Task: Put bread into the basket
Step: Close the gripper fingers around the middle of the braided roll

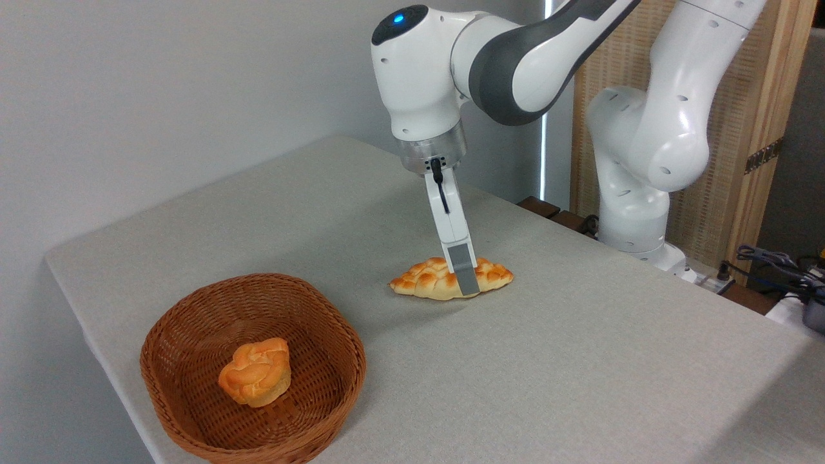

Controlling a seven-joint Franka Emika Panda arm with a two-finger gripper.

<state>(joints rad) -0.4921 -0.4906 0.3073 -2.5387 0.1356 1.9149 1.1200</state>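
The bread [425,278], a long braided golden loaf with pointed ends, lies flat on the table right of centre. My gripper [465,283] reaches down onto its right half. The near finger [463,267] stands against the loaf's front side, with its tip close to the tabletop. The far finger is hidden behind it, so I cannot tell whether the jaws press the loaf. The basket [193,322], brown woven wicker, sits near the front left corner of the table, well away from the gripper.
A small round knotted orange bun [255,372] lies inside the basket. The grey table [580,361] ends close to the basket's left and front sides. The arm's white base [635,193] stands at the back right, beside cables [773,264].
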